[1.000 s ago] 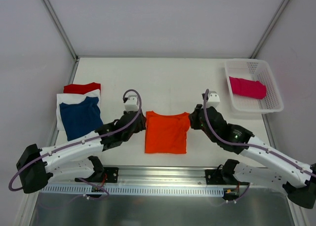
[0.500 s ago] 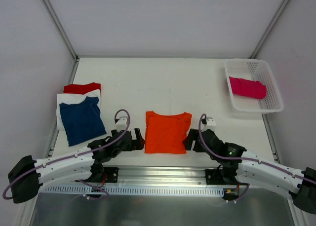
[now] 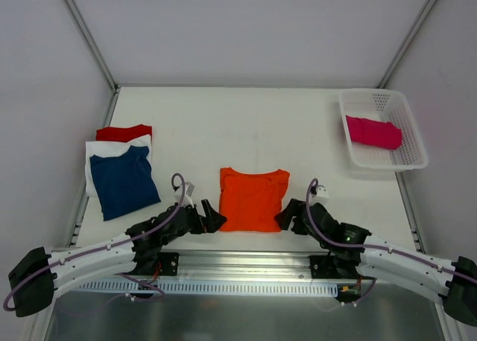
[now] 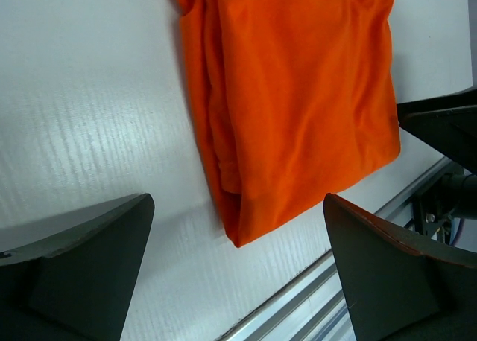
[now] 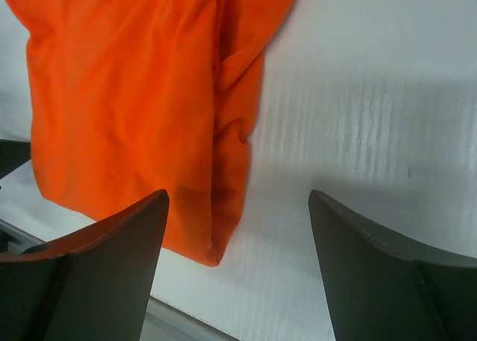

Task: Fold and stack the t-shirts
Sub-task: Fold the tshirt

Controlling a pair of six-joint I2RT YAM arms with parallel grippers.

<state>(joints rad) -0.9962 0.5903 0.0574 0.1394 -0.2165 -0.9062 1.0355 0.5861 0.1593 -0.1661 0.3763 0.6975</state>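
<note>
Your left hand [image 3: 212, 216] and right hand [image 3: 285, 217] both gape wide and empty, one at each near corner of the bright orange cloth t-shirt [image 3: 252, 199], which lies part-folded at lower centre of the white desk [image 3: 246, 118]. Mid-left, the navy blue t-shirt [image 3: 123, 179], white t-shirt [image 3: 95, 149] and red t-shirt [image 3: 124, 132] look stacked. The magenta pink t-shirt [image 3: 373, 131] sits unstacked in the white plastic mesh basket [image 3: 384, 101], upper right.

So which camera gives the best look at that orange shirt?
The top external view: the orange t-shirt shows whole there, all four edges in frame. The left wrist view catches only its near part and left edge close up, the right wrist view only its near right side; both cut the rest off.
</note>
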